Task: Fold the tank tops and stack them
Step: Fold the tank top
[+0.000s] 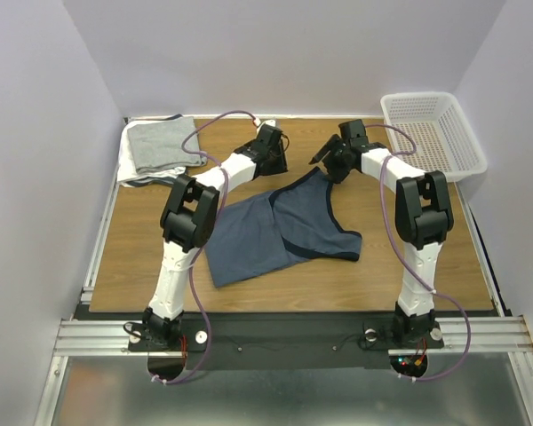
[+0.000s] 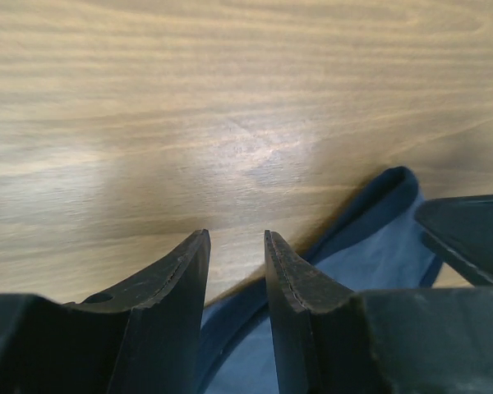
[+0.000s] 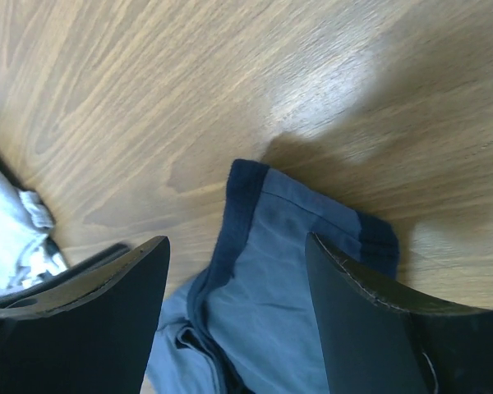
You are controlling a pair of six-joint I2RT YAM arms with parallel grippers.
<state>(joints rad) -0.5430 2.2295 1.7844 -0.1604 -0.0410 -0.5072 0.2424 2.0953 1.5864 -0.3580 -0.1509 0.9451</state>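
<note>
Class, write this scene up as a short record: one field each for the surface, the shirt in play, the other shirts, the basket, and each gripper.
surface: wooden table
shirt in play: slate-blue tank top with navy trim, lying mid-table, partly doubled over
other shirts: grey and white pile, far left corner
basket: white perforated basket, far right corner
left gripper: narrowly open, holding nothing, beside the shirt's edge
right gripper: wide open over a strap, not gripping it
</note>
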